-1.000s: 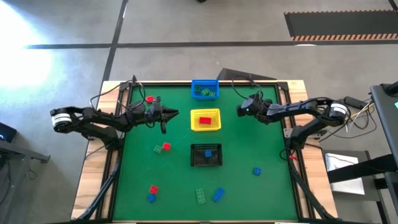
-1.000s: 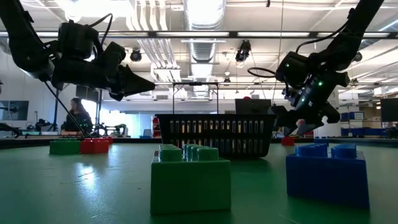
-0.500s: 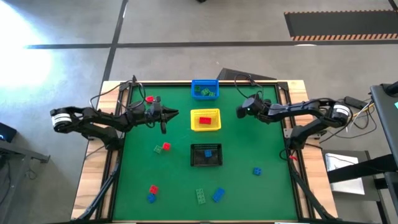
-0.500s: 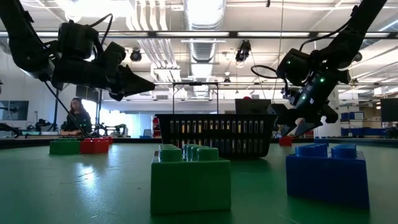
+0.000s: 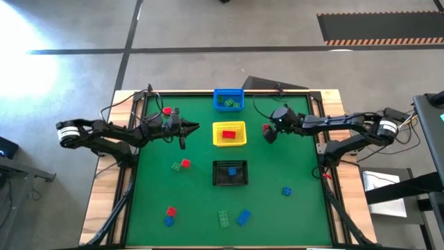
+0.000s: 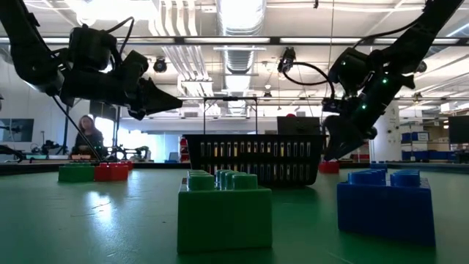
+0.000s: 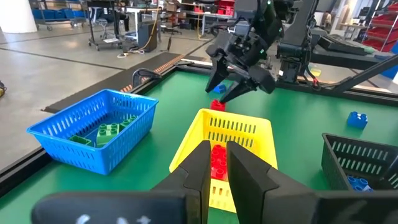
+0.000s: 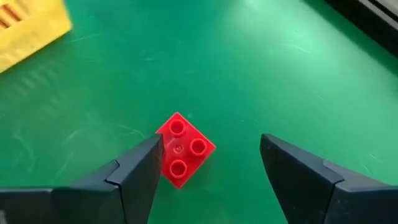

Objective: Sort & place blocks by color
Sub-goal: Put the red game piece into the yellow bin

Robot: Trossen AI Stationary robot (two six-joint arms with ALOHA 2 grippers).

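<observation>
A small red brick (image 8: 185, 148) lies studs up on the green mat (image 5: 291, 160), right of the yellow basket (image 5: 229, 133). My right gripper (image 8: 211, 144) hangs open just above it, slanting down, one finger on either side; the brick sits close to one finger (image 8: 140, 171) and I see no touch. The same brick (image 6: 327, 167) rests on the mat below the fingertips in the low view. My left gripper (image 5: 189, 127) waits shut and level, left of the yellow basket. More red, green and blue bricks lie loose across the mat.
The blue basket (image 5: 228, 99) at the far edge holds green bricks, the yellow one a red brick, the black basket (image 5: 229, 173) a blue brick. Loose bricks: red (image 5: 167, 110), green and red (image 5: 180, 164), red and blue (image 5: 170, 216), green (image 5: 224, 219), blue (image 5: 243, 217), blue (image 5: 286, 190).
My right gripper has opened wider, rolled about its own line and risen a little above the mat. The red brick now lies on the mat below it. My left gripper has kept still.
</observation>
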